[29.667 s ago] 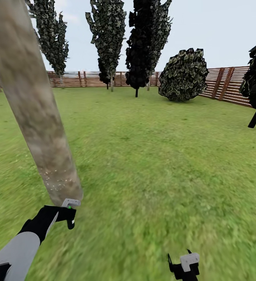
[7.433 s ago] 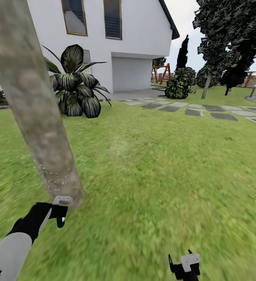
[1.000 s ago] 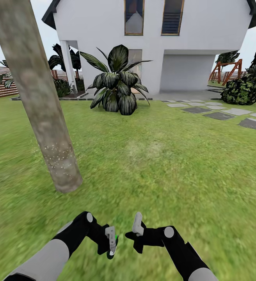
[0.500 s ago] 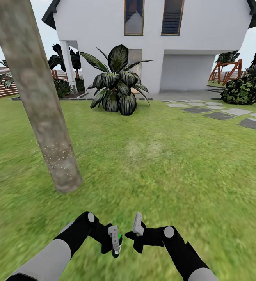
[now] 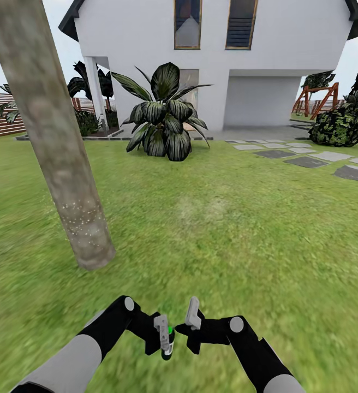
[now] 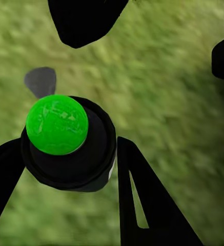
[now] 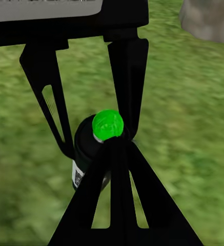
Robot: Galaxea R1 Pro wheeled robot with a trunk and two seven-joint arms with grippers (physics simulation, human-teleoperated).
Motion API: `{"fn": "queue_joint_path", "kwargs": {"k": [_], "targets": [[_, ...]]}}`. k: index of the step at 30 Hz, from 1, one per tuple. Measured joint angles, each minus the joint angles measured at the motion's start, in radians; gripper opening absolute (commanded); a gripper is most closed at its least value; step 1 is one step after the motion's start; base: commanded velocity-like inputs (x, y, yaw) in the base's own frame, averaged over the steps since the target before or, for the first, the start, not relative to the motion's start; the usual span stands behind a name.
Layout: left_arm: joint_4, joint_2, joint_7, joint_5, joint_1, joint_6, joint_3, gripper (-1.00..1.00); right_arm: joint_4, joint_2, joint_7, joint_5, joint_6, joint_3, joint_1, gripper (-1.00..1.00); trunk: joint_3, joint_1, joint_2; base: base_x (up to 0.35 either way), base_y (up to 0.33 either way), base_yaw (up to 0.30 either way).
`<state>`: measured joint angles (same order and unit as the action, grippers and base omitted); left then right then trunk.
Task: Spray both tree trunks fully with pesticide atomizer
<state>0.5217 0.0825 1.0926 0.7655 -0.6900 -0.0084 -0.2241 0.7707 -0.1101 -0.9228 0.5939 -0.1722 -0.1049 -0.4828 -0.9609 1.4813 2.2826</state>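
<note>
Low over the lawn, the left gripper (image 5: 166, 341) clamps its two black fingers (image 6: 142, 205) on the one black pesticide atomizer with a green round cap (image 6: 58, 125), held upright between both arms. The right gripper (image 5: 191, 322) is just beside it; I cannot tell its opening. One thick pale grey-brown mottled trunk (image 5: 64, 164), flecked with whitish specks (image 5: 81, 215), leans ahead to the left.

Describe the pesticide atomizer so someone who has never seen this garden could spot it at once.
Start at the thick, leaning pale tree trunk on the lawn in front of the white house, then drop down to the robot's two black arms near the head view's bottom edge. The atomizer sits in the left gripper, close beside the right gripper: a small black bottle whose bright green cap stands out against the black grippers.
</note>
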Motion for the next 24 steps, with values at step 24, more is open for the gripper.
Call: {"fn": "queue_joint_path", "kwargs": {"k": [24], "targets": [[0.000,0.006,0.003,-0.055,0.000,-0.003,-0.002,-1.00,-0.001,0.000,0.000,0.001,0.000,0.001,0.000,-1.00,0.000,0.000,0.000,0.000,0.000,0.000]]}}
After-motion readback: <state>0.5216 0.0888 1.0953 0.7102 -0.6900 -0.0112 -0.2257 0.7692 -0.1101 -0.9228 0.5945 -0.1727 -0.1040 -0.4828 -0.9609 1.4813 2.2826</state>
